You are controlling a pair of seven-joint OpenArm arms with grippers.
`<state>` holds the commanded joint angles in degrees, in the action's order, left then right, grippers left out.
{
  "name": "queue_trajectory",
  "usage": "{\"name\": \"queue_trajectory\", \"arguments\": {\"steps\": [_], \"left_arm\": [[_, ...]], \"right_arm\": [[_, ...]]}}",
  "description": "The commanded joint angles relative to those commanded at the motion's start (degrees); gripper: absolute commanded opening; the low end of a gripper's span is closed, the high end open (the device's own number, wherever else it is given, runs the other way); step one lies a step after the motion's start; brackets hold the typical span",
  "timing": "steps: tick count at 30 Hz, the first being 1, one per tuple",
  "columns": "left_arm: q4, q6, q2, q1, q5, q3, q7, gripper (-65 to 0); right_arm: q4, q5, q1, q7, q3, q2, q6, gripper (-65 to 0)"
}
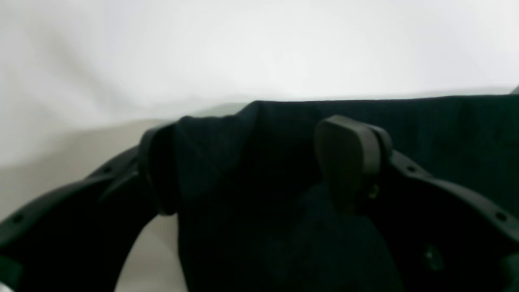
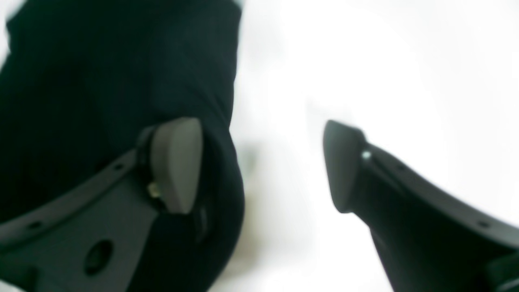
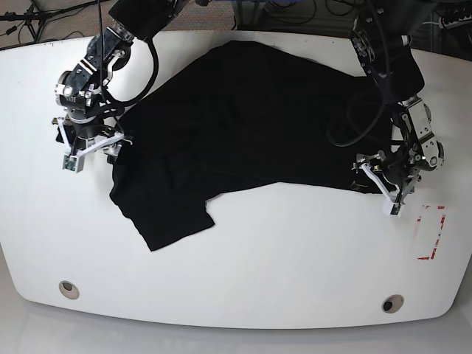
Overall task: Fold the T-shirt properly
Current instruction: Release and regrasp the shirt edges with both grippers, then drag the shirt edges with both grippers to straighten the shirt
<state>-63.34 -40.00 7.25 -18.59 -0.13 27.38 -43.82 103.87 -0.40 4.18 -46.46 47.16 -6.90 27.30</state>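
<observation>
**Both arms at opposite edges of the spread T-shirt**

The T-shirt [image 3: 243,125] lies spread across the middle of the white tabletop [image 3: 243,265], plain black side up, with one sleeve or corner reaching toward the near left of the base view and the collar end toward the far edge. No print shows in any view.

The right arm comes in from the far left corner of the base view, bends downward, and ends in the right gripper [image 3: 90,144], which sits low at the shirt's left edge. In the right wrist view its jaws stand wide apart: one grey pad [image 2: 178,162] lies over the black cloth [image 2: 101,81], while the other finger [image 2: 344,166] is out over bare white tabletop, well clear of the fabric. The shirt's edge runs between the two, beside the grey pad. Nothing is pinched between them.

The left arm reaches down from the far right corner of the base view, its forearm crossing the shirt's right side, and the left gripper [image 3: 383,177] points down at the shirt's right edge, near a red-marked patch [image 3: 431,232] on the tabletop. In the left wrist view the jaws are parted, and black cloth [image 1: 446,134] fills the gap between them. One finger [image 1: 160,170] stands bare just outside the cloth's left edge, which bunches there in a raised fold; the other finger [image 1: 348,158] rests among the fabric. The jaws straddle the cloth, but the view is too dark to tell whether they are pressing it.
</observation>
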Motion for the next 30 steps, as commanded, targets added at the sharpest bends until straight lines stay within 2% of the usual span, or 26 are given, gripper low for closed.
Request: {"name": "queue_trajectory", "arguments": {"steps": [3,6,9,15,21,27,30], "left_arm": [[0.0,0.0,0.1,0.1,0.0,0.0,0.0,-17.9],[0.0,0.0,0.8,0.1,0.0,0.0,0.0,-17.9],[0.0,0.0,0.9,0.1,0.0,0.0,0.0,-17.9],[0.0,0.0,1.1,0.2,-0.1,0.1,0.0,-17.9],[-0.1,0.0,1.5,1.1,-0.2,0.0,0.0,-17.8],[-0.1,0.0,1.6,1.3,-0.3,0.0,0.0,-17.8],[-0.1,0.0,1.7,1.3,-0.3,0.0,0.0,-17.8]], "right_arm": [[-0.1,0.4,1.3,-1.9,3.7,0.2,0.62,-18.9],[0.1,0.4,2.2,-4.0,4.2,0.6,3.52,-18.9],[0.4,2.3,2.2,-4.0,4.2,0.6,4.48,-19.0],[0.2,5.4,2.3,-4.0,1.8,0.9,4.48,-19.0],[-4.0,6.4,4.6,-4.0,-0.8,3.3,4.48,-18.4],[-13.3,6.1,9.1,-3.9,1.4,6.9,4.48,-18.4],[-17.9,6.1,10.9,-3.6,1.5,9.9,4.48,-18.9]]}}
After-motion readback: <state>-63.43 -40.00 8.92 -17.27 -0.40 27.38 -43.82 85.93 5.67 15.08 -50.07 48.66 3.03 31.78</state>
